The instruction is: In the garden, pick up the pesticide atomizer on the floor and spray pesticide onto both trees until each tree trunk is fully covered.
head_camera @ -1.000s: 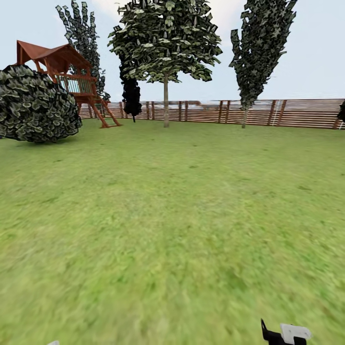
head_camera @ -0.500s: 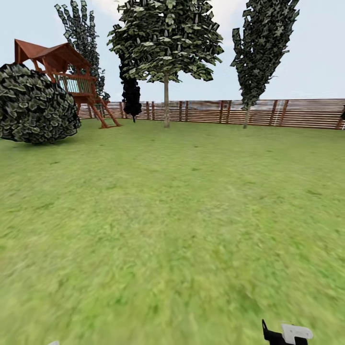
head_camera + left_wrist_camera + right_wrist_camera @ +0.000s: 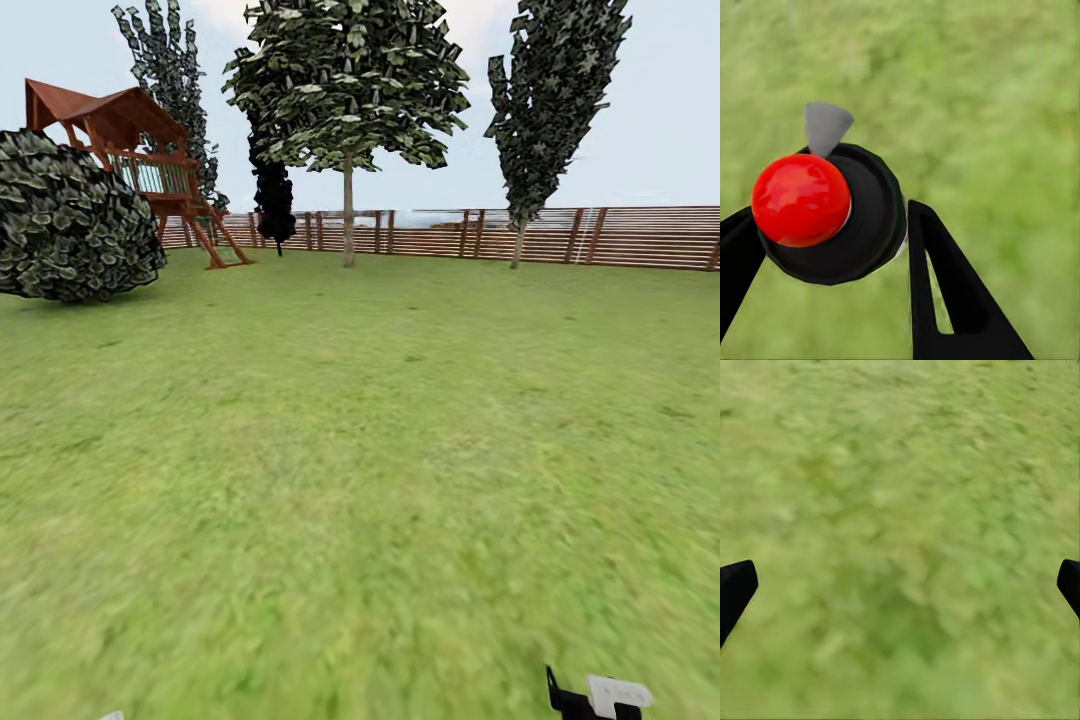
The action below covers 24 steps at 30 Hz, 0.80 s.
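A broad green grass lawn (image 3: 360, 450) runs back to a brown horizontal-slat wooden fence (image 3: 600, 238) across the upper part of the head view. In front of the fence stand a broad-crowned tree (image 3: 348, 90) at upper centre and a narrow columnar tree (image 3: 550, 100) at upper right; both have thin stems. A round leafy bush (image 3: 70, 220) sits at upper left, with a red-roofed wooden play tower (image 3: 130, 150) just behind it.

At the bottom edge, right of centre, a black and white part of the right arm (image 3: 600, 696) juts into the head view, held low over the grass.

In the left wrist view, the left gripper (image 3: 832, 247) points down at the grass, its two black fingers (image 3: 945, 292) closed on the pesticide atomizer (image 3: 832, 214): a black round body with a red ball top and a grey nozzle tip, seen from above at the left of that frame.

In the right wrist view, the right gripper (image 3: 900, 589) also faces the grass, jaws spread wide apart with only the black fingertips (image 3: 735, 589) at the frame's left and right edges, and nothing between them.
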Available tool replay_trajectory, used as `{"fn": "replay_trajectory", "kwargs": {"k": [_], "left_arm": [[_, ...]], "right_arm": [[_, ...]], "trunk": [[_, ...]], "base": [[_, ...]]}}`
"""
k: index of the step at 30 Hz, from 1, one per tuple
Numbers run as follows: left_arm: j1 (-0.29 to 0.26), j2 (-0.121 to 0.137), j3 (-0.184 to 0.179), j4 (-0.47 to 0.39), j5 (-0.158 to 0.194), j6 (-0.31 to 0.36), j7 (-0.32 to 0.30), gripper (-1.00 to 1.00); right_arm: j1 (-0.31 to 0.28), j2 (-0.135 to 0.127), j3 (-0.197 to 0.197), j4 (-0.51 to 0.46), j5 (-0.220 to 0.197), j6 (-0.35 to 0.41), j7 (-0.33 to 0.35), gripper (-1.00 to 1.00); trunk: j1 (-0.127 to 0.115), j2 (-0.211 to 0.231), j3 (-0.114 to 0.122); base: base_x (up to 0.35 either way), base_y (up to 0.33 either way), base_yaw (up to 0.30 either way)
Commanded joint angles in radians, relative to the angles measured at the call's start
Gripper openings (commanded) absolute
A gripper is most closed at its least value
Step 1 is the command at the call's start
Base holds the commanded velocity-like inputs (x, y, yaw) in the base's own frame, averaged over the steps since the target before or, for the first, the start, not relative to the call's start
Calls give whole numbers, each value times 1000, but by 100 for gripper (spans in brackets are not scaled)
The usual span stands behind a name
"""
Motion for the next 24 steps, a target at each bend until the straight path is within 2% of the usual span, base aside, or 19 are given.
{"fn": "replay_trajectory", "kwargs": {"k": [1,24], "left_arm": [[0,0,0,0,0,0,0,-100],[0,0,0,1,4,-1,1,-100]], "right_arm": [[0,0,0,0,0,0,0,100],[0,0,0,0,0,0,0,100]], "trunk": [[0,0,0],[0,0,0]], "base": [[342,84,0],[342,84,0]]}}
